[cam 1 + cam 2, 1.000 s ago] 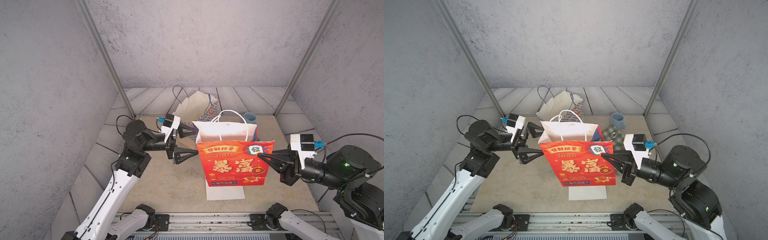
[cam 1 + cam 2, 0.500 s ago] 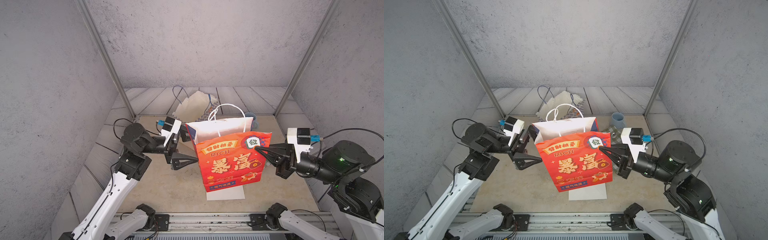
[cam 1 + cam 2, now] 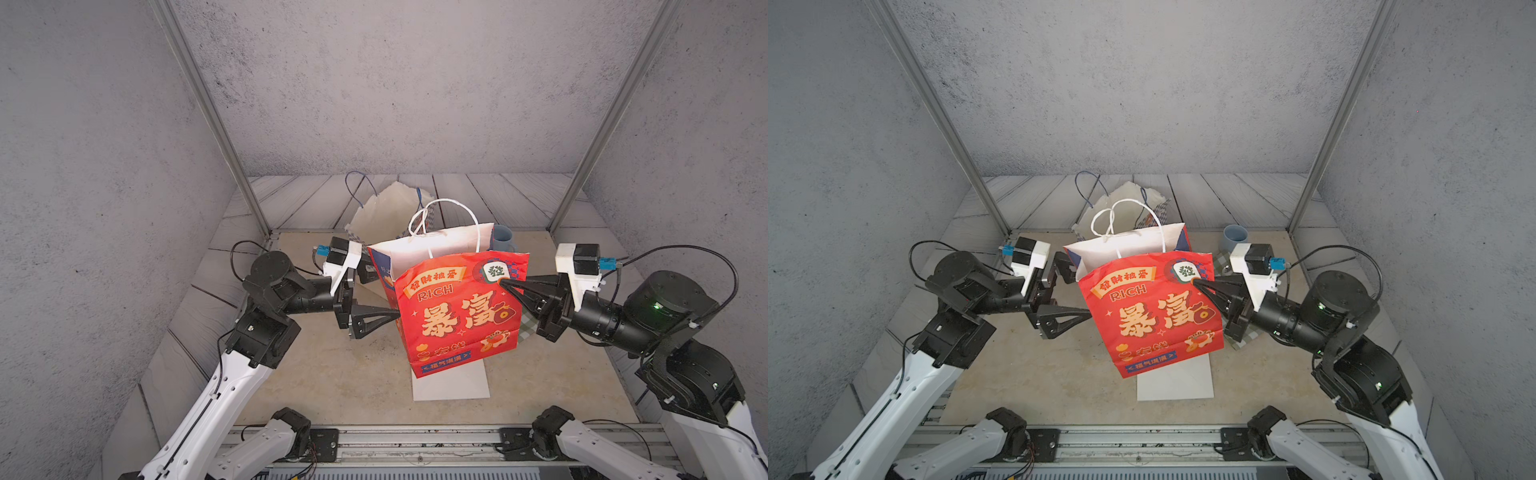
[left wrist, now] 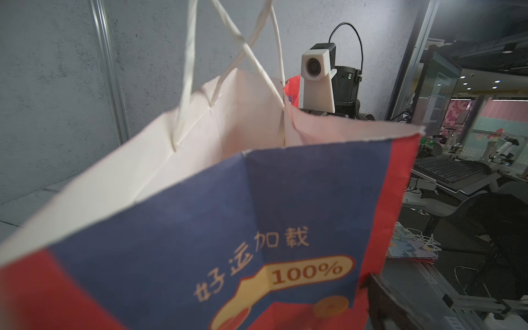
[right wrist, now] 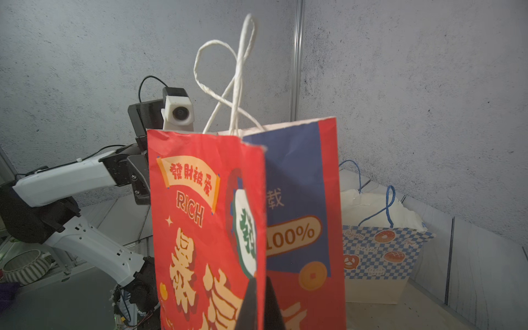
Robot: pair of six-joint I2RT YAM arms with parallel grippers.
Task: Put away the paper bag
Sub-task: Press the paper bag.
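Beige tabletop [image 3: 332,374], grey walls: the red paper bag [image 3: 457,316] hangs upright between both arms. The right gripper [image 3: 505,284] pinches its right front edge. The left gripper [image 3: 386,291] gapes empty, facing its left side panel.

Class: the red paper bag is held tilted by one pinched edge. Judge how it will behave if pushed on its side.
Probably light: the right gripper holds the red paper bag by one edge alone. Likely to swing or twist, since it sits tilted. Its thin, creased walls would probably buckle.
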